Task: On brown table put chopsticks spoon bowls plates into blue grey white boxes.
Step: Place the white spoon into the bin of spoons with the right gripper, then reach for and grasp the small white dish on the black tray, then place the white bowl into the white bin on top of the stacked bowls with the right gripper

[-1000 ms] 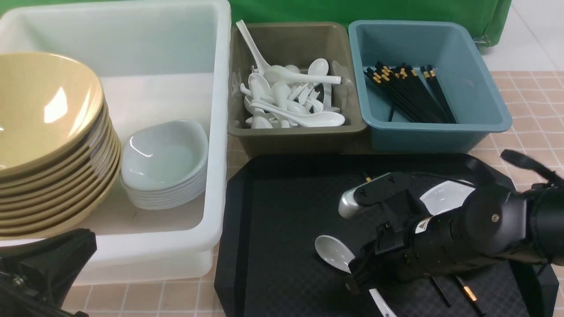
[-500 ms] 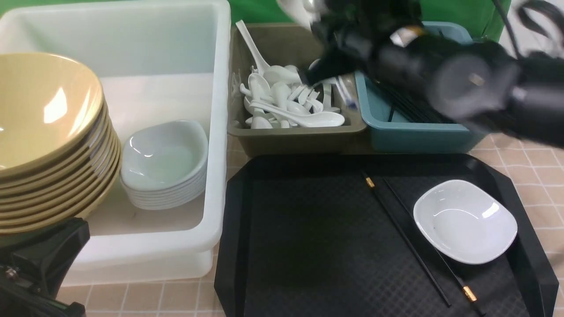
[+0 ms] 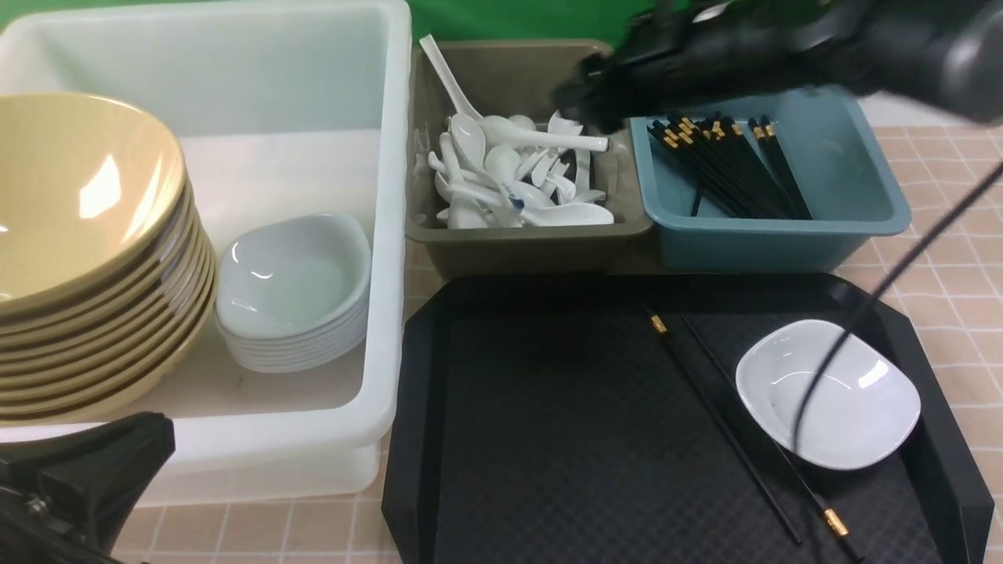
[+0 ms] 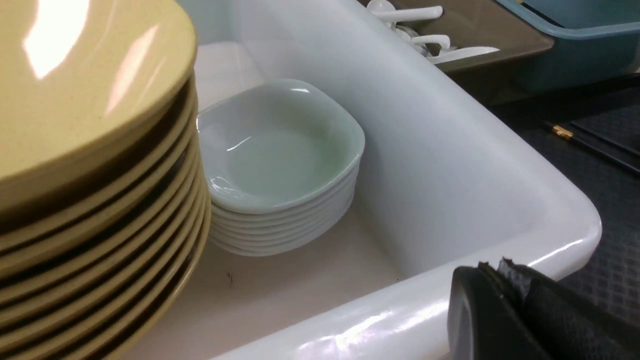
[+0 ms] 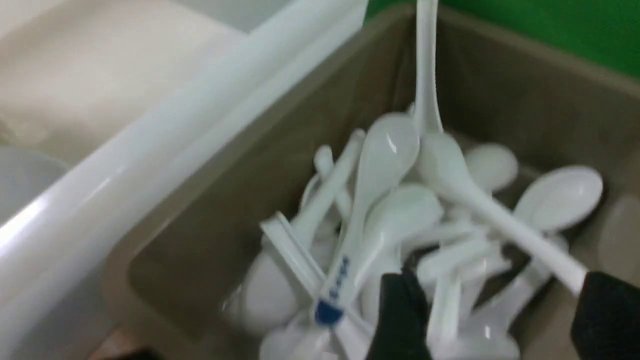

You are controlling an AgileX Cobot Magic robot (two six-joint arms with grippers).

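Note:
My right gripper [image 3: 586, 103] hangs open and empty over the grey box [image 3: 525, 235], which holds several white spoons. One spoon with a blue mark on its handle [image 3: 513, 202] lies on top of the pile and also shows in the right wrist view [image 5: 360, 215], just beyond the open gripper [image 5: 500, 305]. On the black tray [image 3: 548, 439] lie two black chopsticks [image 3: 703, 395] and a small white dish [image 3: 862, 407]. My left gripper [image 3: 94, 462] is shut and empty by the white box's front rim [image 4: 350, 320].
The white box [image 3: 388, 235] holds a stack of tan bowls [image 3: 78, 235] and a stack of white dishes [image 3: 290, 290]. The blue box [image 3: 776, 239] holds several black chopsticks [image 3: 729, 164]. The right arm's cable [image 3: 901, 266] hangs across the tray.
My right gripper carried the blue-marked spoon from the tray up to the grey box and let it go. The spoon now lies in the pile. The left arm has barely moved.

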